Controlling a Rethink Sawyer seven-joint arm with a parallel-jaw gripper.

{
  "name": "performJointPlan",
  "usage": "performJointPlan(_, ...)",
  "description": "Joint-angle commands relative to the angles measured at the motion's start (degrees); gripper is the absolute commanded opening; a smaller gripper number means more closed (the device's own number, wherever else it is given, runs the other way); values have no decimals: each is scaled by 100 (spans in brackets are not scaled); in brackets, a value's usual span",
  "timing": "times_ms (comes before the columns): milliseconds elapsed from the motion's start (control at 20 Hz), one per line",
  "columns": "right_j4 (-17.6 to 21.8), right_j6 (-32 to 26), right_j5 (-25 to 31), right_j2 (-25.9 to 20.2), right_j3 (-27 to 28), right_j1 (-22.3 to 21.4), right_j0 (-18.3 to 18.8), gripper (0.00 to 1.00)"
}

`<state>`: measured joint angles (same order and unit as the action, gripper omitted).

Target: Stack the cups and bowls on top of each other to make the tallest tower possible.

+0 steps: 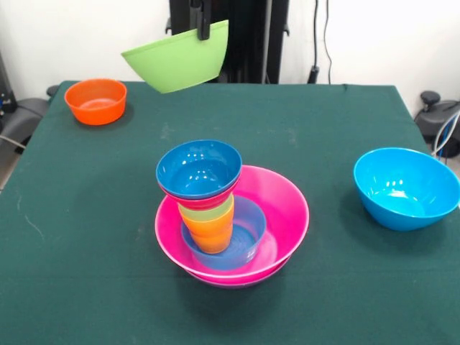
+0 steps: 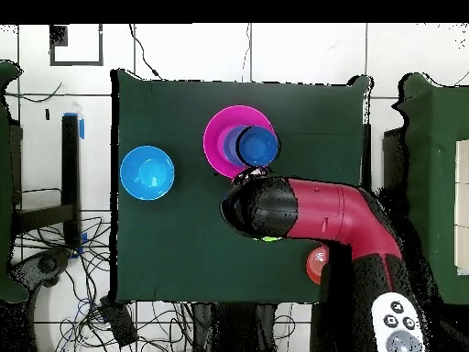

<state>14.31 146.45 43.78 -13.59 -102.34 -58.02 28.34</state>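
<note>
Dark green cloth covers the tabletop (image 1: 86,215). Lime green bowl (image 1: 180,61) is up in the air, gripped by a black pincer (image 1: 203,29). Small orange bowl (image 1: 95,100) is glossy and plain. Sky-blue bowl (image 1: 406,188) shines with white highlights. The tower (image 1: 223,215): hot pink bowl (image 1: 287,208), light-blue bowl (image 1: 248,237) inside it, orange cup (image 1: 210,236), light green cup (image 1: 206,212), a red rim, dark-blue bowl (image 1: 199,167) on top. The arm (image 2: 311,209) is red and black.

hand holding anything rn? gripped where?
Yes: the hand holds the lime green bowl by its rim, lifted clear of the table and tilted.
</note>
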Motion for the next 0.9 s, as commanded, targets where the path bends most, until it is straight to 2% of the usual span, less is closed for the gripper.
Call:
performJointPlan(50,4,124,668,127,237,260,-151,0)
performJointPlan(200,140,96,955,181,561,356,-177,0)
performJointPlan(500,592,35,1478,308,2016,1263,-308,0)
performJointPlan(650,698,-63,1992,341,2721,1705,-388,0)
performJointPlan(900,1016,-252,2820,448,3525,2016,-559,0)
